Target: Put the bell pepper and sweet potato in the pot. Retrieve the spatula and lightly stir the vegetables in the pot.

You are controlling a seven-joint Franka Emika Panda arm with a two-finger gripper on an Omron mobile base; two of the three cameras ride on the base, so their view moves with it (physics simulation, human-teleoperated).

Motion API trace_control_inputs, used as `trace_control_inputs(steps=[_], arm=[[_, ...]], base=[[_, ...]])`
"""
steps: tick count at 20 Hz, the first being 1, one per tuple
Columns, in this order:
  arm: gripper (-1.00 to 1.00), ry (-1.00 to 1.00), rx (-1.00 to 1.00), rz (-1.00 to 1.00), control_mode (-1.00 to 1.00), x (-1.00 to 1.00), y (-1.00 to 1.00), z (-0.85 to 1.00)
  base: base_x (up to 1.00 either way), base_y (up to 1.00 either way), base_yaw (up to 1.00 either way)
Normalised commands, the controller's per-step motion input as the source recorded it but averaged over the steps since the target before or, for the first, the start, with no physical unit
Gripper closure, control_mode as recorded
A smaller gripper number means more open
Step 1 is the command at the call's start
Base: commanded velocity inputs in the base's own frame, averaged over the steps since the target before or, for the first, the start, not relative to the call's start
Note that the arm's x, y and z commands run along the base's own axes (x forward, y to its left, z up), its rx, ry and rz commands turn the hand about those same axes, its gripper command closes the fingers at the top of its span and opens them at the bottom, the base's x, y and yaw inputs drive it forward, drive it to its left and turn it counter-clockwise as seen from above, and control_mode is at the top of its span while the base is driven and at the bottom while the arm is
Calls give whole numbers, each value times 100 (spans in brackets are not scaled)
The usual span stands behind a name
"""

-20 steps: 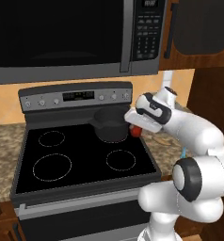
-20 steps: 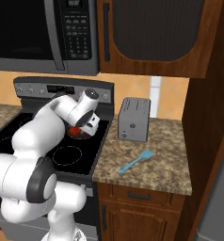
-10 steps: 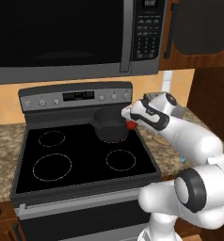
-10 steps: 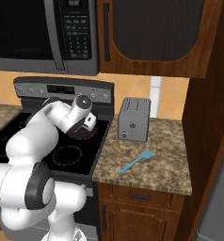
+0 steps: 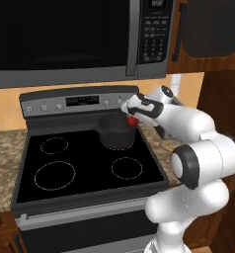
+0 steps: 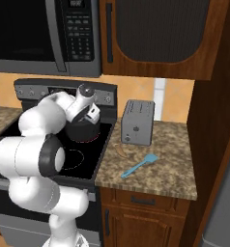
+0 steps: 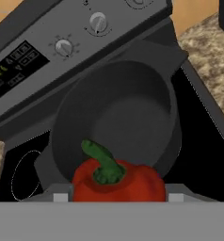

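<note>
Over the rear right burner of the black stove [image 5: 65, 197], the arm's fingers [image 5: 131, 120] are closed on the red bell pepper [image 7: 117, 181], holding it at the pot's [image 5: 118, 132] right rim, stem toward the pot's mouth. Seen from the hand, the dark saucepan's inside is bare. On the speckled worktop [image 6: 175, 164] to the right, the light-blue spatula [image 6: 138, 166] lies flat, in front of the grey toaster [image 6: 137, 122] and well apart from the pot.
</note>
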Motion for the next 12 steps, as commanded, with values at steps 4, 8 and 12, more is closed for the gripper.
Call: trace_control_inputs(steps=[4, 8, 12], arm=[[100, 4, -7, -2, -100, 62, 9, -34], [100, 2, -19, -1, -100, 46, 31, -65], [100, 6, -16, 0, -100, 41, 32, -40]], base=[[0, 0, 0], [0, 0, 0], [0, 0, 0]])
